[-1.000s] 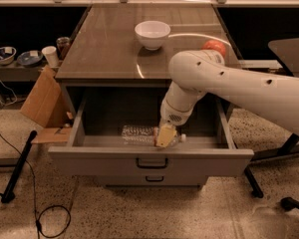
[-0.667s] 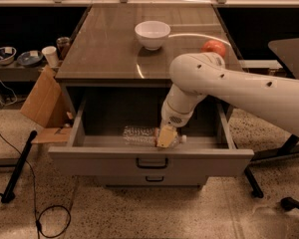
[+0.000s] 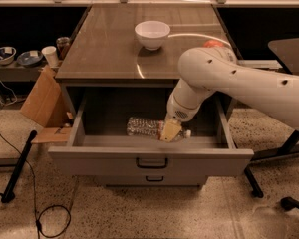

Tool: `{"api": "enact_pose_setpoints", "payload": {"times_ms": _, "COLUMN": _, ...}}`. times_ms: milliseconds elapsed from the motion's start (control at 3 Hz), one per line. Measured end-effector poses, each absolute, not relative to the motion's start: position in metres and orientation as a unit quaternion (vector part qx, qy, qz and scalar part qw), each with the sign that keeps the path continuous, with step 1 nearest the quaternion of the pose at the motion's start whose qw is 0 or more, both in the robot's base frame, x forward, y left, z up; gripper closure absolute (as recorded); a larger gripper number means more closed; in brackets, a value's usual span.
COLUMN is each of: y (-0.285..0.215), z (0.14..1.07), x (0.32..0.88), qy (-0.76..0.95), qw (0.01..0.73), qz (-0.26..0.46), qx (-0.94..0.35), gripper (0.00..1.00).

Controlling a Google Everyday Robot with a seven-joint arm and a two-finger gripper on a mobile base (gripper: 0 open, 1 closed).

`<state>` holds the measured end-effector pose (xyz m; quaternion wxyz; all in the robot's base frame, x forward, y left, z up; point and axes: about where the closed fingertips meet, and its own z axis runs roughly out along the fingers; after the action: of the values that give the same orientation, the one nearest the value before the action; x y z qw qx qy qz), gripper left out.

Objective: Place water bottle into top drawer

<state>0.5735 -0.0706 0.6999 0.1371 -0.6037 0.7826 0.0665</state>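
Observation:
The water bottle, clear and crinkled, lies on its side on the floor of the open top drawer, with its cap end to the right. The drawer is pulled well out from under the tabletop, and a dark bar handle sits at the centre of its front panel. My gripper reaches down into the drawer at the bottle's right end and covers the neck and label. My white arm comes in from the right, over the table's front right corner.
A white bowl stands on the tabletop, and a red apple peeks out behind my arm. A narrower drawer front sits below. Cardboard, a black pole and a cable lie to the left. Chair legs are to the right.
Almost nothing. The gripper stays at the bottle's right end inside the drawer, perhaps a touch higher. The bottle lies a little further back and to the right.

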Motion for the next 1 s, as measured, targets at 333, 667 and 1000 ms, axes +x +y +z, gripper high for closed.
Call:
{"api": "enact_pose_setpoints", "payload": {"times_ms": 333, "y": -0.071, "z": 0.72, "x": 0.579, "qy": 0.78, "qw": 0.156, "qz": 0.063, "qx": -0.603, "gripper": 1.0}}
{"api": "enact_pose_setpoints", "payload": {"times_ms": 667, "y": -0.07, "z": 0.731, "x": 0.581, "qy": 0.771, "qw": 0.158, "qz": 0.065, "qx": -0.613, "gripper": 0.82}}
{"api": "enact_pose_setpoints", "payload": {"times_ms": 1000, "y": -0.068, "z": 0.735, "x": 0.58, "qy": 0.762, "qw": 0.152, "qz": 0.071, "qx": -0.625, "gripper": 0.59}}
